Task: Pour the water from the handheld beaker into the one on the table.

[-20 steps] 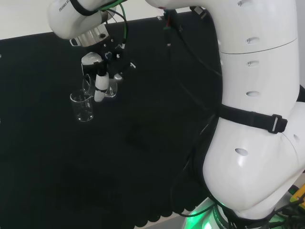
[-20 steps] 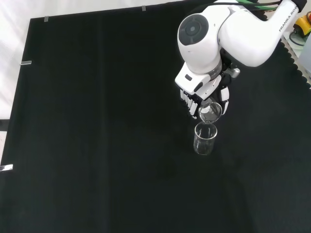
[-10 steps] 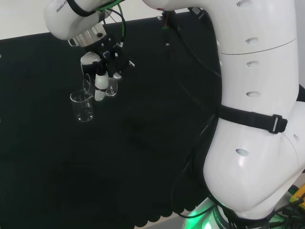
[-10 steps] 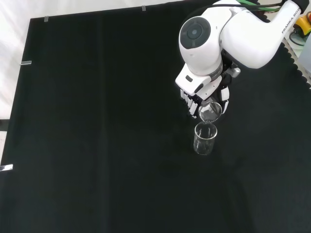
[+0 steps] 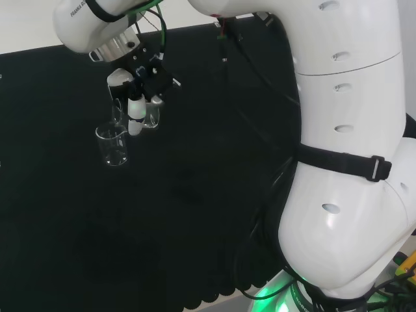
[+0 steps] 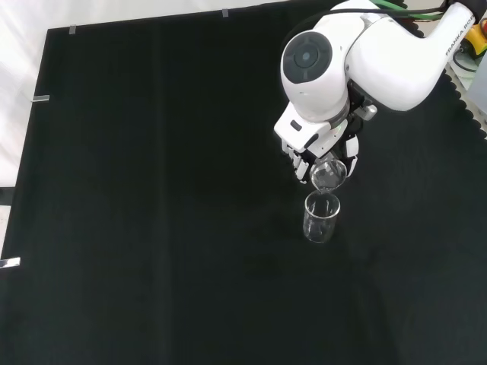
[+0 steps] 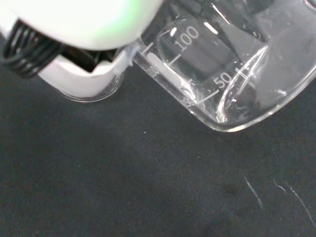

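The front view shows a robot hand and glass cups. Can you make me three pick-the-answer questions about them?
1. Where is the clear glass beaker standing on the black cloth, in the front view?
A. just below the hand
B. far left
C. top corner

2. How many clear beakers show?
A. one
B. two
C. four

3. The tilted clear beaker in the black and white hand is:
A. lying on the cloth
B. held by curled fingers
C. upside down

Answers: 1 A, it stands right under the hand. 2 B, one held, one standing. 3 B, fingers wrap it above the cloth.
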You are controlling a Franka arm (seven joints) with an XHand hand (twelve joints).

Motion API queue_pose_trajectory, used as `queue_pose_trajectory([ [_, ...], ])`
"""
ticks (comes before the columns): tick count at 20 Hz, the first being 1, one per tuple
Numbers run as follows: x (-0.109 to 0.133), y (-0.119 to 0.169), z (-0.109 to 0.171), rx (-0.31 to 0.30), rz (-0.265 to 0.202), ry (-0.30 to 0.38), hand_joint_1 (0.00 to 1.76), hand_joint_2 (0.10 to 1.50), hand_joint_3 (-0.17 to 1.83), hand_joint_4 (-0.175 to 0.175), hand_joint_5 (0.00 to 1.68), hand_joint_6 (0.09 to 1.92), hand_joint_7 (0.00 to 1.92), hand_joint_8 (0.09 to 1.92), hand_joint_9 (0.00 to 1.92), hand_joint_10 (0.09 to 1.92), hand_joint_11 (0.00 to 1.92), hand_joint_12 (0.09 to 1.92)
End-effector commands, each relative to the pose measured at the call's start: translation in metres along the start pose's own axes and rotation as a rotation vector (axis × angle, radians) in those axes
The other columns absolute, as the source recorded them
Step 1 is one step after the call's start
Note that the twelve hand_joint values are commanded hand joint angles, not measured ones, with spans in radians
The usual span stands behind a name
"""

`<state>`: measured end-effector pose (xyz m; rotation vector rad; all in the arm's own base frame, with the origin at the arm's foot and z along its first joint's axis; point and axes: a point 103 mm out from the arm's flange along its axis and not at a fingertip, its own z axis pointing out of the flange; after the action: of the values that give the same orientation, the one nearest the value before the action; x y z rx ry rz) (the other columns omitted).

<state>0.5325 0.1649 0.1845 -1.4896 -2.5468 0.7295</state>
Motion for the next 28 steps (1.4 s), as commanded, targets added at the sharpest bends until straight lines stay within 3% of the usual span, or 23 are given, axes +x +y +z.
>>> queue_pose_trajectory([
  [1,0.0020,0.0020,-0.0010,0.028,0.008,-0.016,1.18,0.66,0.65,-0.053,1.28,0.63,1.66,0.09,1.63,0.09,1.26,0.79],
  [6,0.0033,0.0036,-0.0021,0.041,0.018,-0.036,1.19,0.65,0.66,-0.069,1.29,0.63,1.67,0.09,1.63,0.09,1.26,0.79],
  [8,0.0039,0.0042,-0.0026,0.048,0.022,-0.051,1.27,0.70,0.52,-0.139,1.35,0.45,1.59,0.09,1.63,0.09,1.26,0.77],
  [11,0.0041,0.0045,-0.0039,0.060,0.028,-0.065,1.31,0.73,0.43,-0.172,1.39,0.34,1.55,0.09,1.63,0.09,1.26,0.76],
  [28,0.0067,0.0072,-0.0057,0.104,0.046,-0.109,1.32,0.74,0.41,-0.175,1.40,0.31,1.54,0.09,1.63,0.09,1.26,0.76],
])
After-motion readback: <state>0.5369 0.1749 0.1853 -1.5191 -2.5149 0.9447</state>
